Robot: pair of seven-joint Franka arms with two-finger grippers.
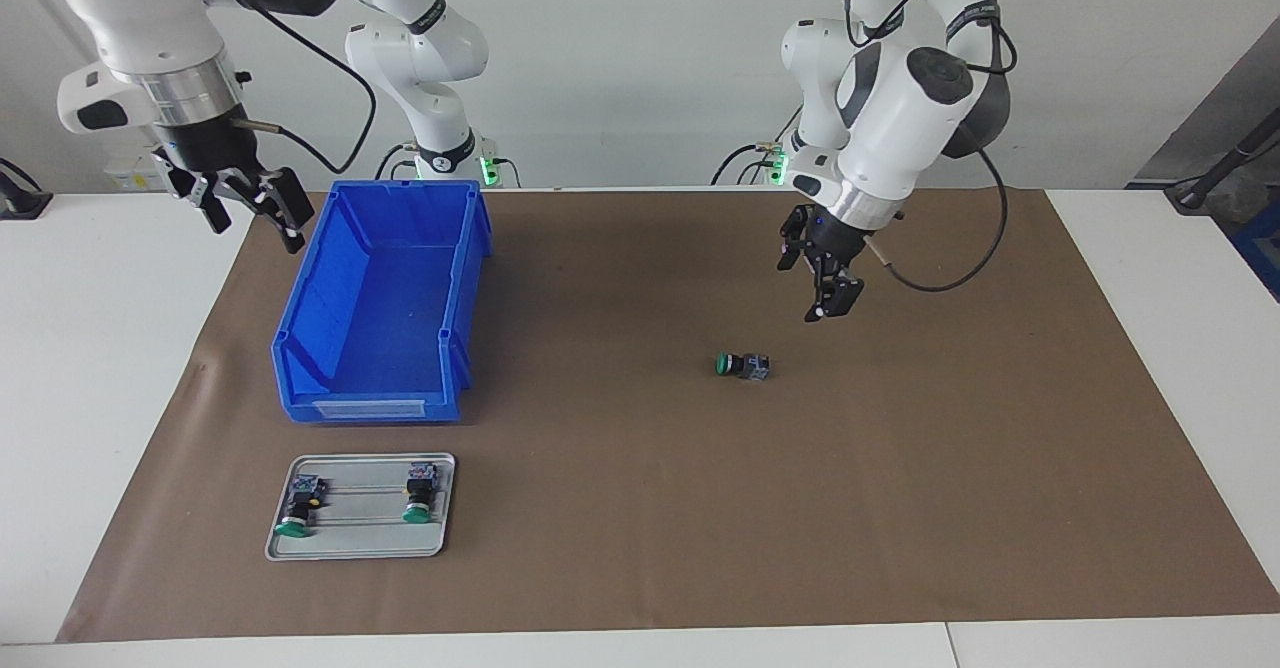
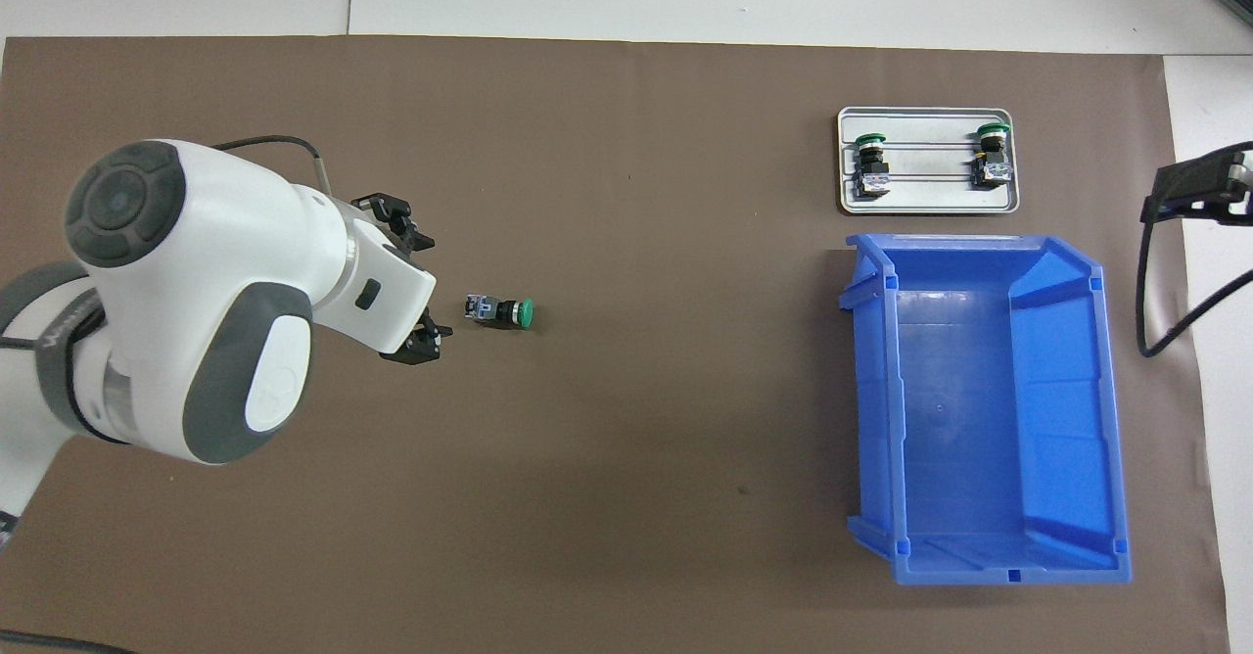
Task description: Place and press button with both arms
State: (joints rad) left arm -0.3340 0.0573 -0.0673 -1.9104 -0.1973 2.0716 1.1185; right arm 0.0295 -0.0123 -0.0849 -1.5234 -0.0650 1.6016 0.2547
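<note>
you are at the pick-up step: the button (image 1: 741,365) is not yet grasped. it lies on its side on the brown paper mat (image 1: 640,548), toward the left arm's end of the table, well apart from the blue bin (image 1: 300,348). its green cap points toward the right arm's end, its black body toward the left arm's end.

the left gripper (image 1: 822,283) hangs in the air above the mat, just beside the button on the side toward the left arm's end of the table, and touches nothing. in the overhead view its fingers (image 2: 423,341) stand spread and released, with nothing between them.

the right gripper (image 1: 245,203) waits raised at the right arm's end of the table, beside the bin's outer wall. its fingers look splayed and it holds nothing.

the bin is empty. a grey metal tray (image 1: 350,543) sits just beside the bin, farther from the robots, and carries two loose green-capped switches (image 1: 300,503) lying on their sides; judge these not to be the part to move.

next move, as a judgement:
- bring the left gripper over the button and lower it.
- align the jaws across the short black body, not the round cap, which may slip.
- expect the button to roll or skid on the paper if one finger touches first.
</note>
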